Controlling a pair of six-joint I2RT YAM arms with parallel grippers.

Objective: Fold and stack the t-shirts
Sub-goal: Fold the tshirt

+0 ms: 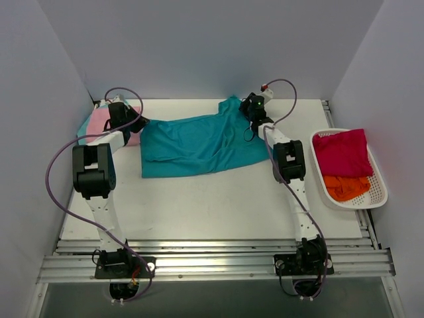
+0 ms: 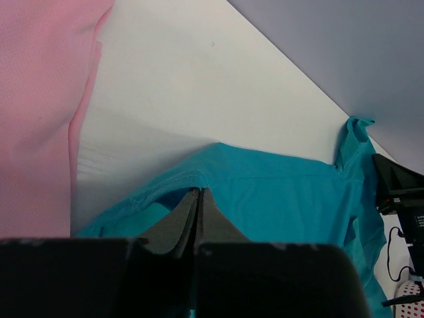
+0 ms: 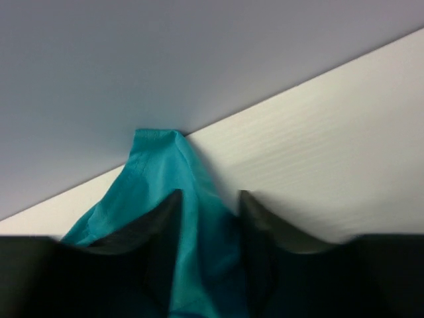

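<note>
top external: white table, grey walls

The left arm and right arm are built of white links joined by boxy black motor housings and are mounted on black bases. Each is trailed by a grey-purple cable. Dark grey wedge-shaped fingers are fitted.
</note>
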